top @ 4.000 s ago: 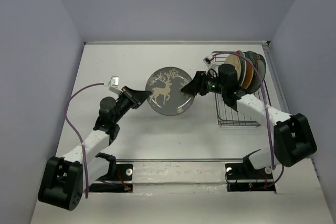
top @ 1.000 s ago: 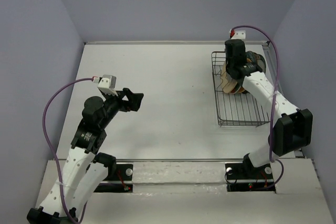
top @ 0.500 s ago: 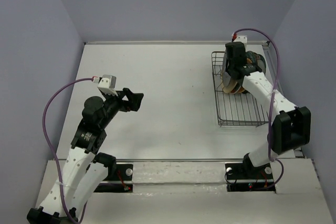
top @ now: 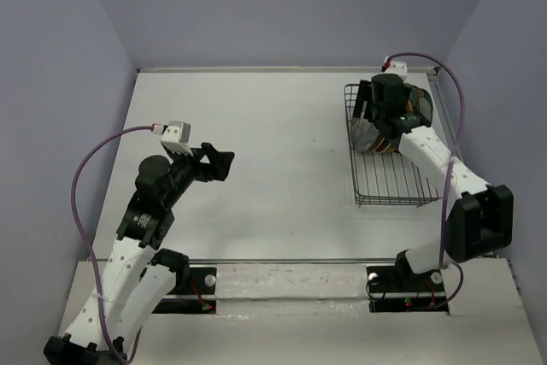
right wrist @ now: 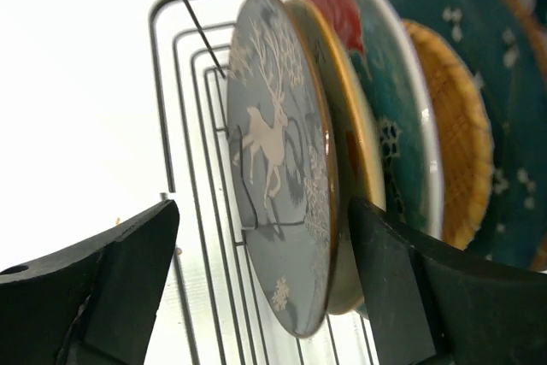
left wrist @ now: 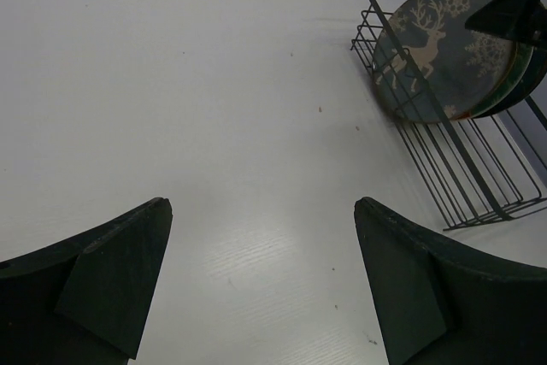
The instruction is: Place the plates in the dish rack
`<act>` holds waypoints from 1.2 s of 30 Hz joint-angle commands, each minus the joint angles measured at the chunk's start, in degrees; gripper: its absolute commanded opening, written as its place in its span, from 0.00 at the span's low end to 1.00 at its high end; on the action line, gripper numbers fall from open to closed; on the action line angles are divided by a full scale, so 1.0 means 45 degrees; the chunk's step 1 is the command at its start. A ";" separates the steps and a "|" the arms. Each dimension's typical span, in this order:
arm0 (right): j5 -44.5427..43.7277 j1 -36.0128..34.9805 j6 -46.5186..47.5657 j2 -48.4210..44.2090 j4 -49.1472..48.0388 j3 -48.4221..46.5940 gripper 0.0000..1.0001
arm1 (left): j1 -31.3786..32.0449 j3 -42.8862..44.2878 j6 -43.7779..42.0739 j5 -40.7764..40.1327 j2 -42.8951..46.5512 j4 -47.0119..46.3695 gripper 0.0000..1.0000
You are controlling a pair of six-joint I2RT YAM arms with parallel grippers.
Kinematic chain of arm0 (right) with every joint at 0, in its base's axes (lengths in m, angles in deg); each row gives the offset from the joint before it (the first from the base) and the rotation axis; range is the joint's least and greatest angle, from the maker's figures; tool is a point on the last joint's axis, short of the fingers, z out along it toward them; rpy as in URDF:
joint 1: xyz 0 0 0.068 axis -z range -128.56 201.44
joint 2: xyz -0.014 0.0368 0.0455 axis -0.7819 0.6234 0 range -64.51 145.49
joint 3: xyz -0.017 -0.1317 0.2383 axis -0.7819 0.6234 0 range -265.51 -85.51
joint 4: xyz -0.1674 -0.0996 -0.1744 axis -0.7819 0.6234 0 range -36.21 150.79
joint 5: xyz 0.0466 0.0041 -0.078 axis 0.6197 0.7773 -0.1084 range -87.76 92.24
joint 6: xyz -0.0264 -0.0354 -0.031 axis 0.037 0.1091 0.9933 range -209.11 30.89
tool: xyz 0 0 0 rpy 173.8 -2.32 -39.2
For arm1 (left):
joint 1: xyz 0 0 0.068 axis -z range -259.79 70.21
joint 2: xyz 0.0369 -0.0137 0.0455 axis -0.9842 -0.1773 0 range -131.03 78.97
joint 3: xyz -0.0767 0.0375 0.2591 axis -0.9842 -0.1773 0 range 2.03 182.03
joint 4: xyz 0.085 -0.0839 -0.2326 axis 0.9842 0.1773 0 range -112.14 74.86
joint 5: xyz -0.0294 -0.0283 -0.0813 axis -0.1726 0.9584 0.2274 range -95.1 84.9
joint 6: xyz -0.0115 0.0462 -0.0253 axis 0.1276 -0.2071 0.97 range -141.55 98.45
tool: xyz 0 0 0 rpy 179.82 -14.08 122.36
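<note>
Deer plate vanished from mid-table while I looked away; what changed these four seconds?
The right gripper carried the deer plate right into the rack, stood it in front of the other plates and opened. The left gripper let go and drew back. The other plates stayed racked.

A white table, flecked with what may be crumbs, sits between pale lilac walls.

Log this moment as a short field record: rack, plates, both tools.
dish rack: far right of the table
plates: at least five, standing on edge, packed at the rack's far end
front plate: grey deer plate, seated in the rack
left tool: open, holding nothing
right tool: open, at the deer plate, not gripping it
</note>
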 commanded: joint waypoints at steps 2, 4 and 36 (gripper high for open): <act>0.0676 0.0125 -0.0023 -0.2134 -0.0767 -0.0569 0.89 | -0.0127 0.0108 -0.0105 0.0108 -0.0169 -0.0399 0.99; 0.0990 0.0125 -0.0082 -0.2585 -0.0708 -0.0472 0.89 | -0.0127 0.0108 -0.0085 0.0108 -0.0169 -0.0419 0.99; 1.2770 0.0125 -0.3774 -1.2860 -0.5358 0.7732 1.00 | -0.1045 -0.0849 -0.0144 -0.0263 0.3171 -0.2802 0.99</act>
